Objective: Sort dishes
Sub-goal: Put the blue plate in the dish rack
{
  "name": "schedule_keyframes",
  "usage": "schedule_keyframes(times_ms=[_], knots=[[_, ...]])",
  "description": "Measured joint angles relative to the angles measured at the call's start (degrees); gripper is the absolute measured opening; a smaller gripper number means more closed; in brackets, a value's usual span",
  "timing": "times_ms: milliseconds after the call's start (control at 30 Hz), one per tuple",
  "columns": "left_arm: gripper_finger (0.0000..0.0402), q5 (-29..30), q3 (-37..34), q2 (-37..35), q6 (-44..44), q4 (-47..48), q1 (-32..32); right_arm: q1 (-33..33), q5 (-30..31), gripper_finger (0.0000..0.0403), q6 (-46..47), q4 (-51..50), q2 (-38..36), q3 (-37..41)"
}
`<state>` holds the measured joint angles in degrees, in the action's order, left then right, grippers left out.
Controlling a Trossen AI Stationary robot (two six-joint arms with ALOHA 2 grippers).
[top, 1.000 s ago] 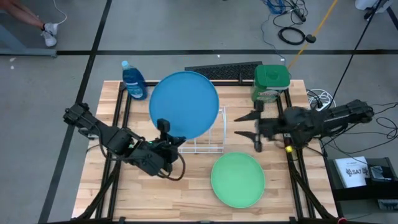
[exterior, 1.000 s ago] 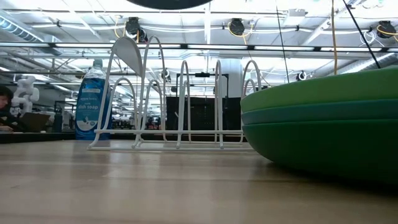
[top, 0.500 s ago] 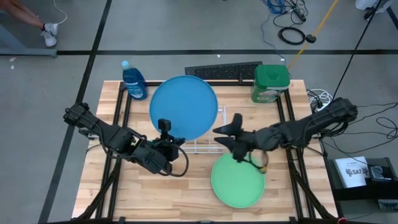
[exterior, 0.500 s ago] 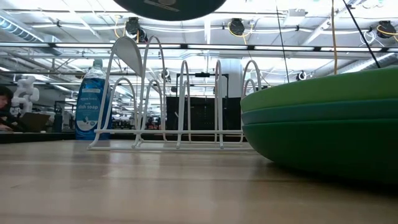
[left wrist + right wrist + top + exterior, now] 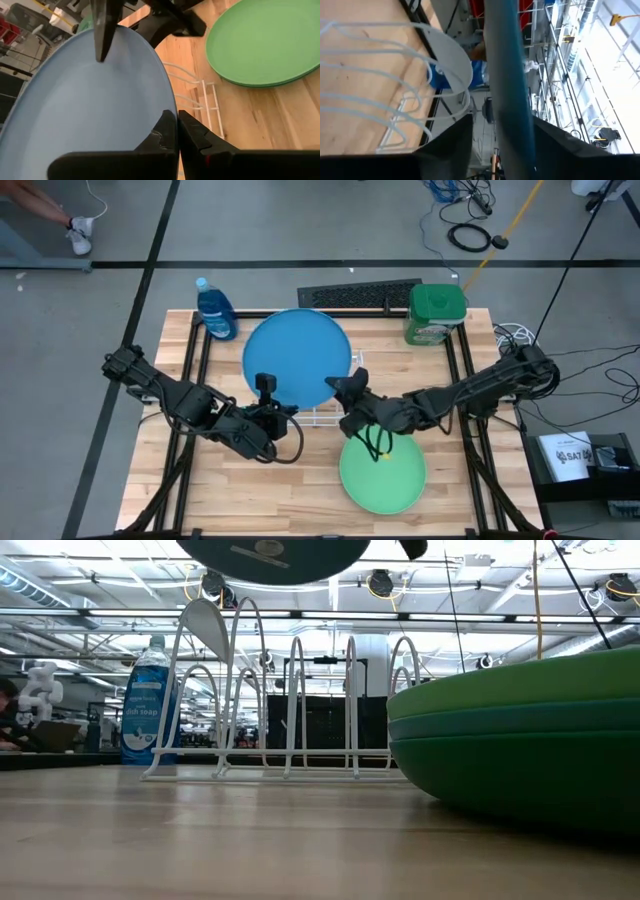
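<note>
While the left gripper [image 5: 263,392] clamps the blue plate [image 5: 296,358] over the rack [image 5: 335,412], the right gripper [image 5: 343,402], at its 4 o'clock edge, apparently straddles it unclosed.

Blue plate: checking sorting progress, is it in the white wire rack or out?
Out. The round blue plastic plate is held above the rack by the left claw.

A blue plate [image 5: 296,358] is seen above a white wire rack [image 5: 335,402]. A light green plate [image 5: 383,470] tops a stack with teal and dark green layers beneath it. The soap bottle [image 5: 215,311] is blue, the surface [image 5: 310,500] pale wood-grained, and both hands are dark.
</note>
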<state>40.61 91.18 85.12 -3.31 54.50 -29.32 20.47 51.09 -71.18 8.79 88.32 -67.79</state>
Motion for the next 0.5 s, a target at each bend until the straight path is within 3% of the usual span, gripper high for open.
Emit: schedule_keyframes(times_ms=[233,400,500], knots=[[0.0,-0.16,-0.04,-0.04,-0.85,-0.2,-0.04,-0.11,0.23,0.0021,1.53,-0.02,0.83,0.11],[0.0009,0.82,-0.04,-0.04,-2.32,-2.16,-0.2,0.39,2.38,0.001,1.9,0.14,0.85,0.13],[0.0035,6.49,0.05,-0.04,-2.65,-6.04,-0.99,0.72,3.27,0.0007,2.89,0.97,0.63,0.13]])
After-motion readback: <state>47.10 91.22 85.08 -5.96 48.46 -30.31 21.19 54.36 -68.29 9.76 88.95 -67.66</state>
